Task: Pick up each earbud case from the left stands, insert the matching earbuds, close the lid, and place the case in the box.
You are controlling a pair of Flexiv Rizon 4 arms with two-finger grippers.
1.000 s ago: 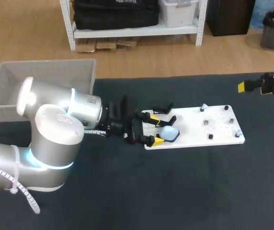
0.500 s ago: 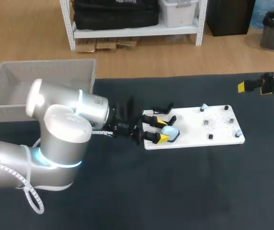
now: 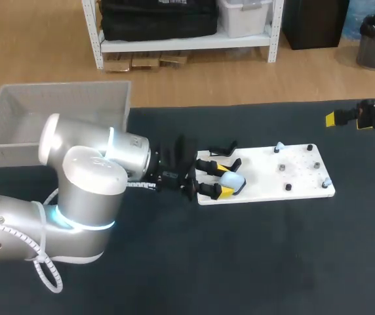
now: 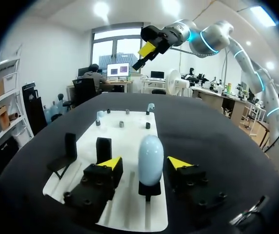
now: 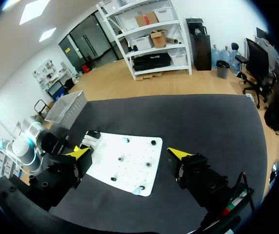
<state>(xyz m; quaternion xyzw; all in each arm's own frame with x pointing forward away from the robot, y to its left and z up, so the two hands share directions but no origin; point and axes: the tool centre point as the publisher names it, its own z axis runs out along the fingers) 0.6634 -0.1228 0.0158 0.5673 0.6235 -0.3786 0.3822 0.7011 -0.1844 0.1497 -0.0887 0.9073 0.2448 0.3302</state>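
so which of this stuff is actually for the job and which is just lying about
For the job:
case, between the open left gripper's fingers
empty stand
earbuds
board
box
right gripper, open, far off

Just there:
spare pegs on the board
table

Robotics lab, bench-test station. Indicated by:
- Two robot arms at one table [image 3: 253, 262]: left arm [image 3: 76, 197], silver with glowing joint rings, at lower left of the frame; right arm [image 3: 374, 115] at the right edge.
- Dark matting over the whole work surface.
- White board [image 3: 302, 177] at centre right, fitted with small pegs [image 3: 282, 168] and black stands [image 3: 223, 149].
- White mesh box [image 3: 17, 108] at upper left.
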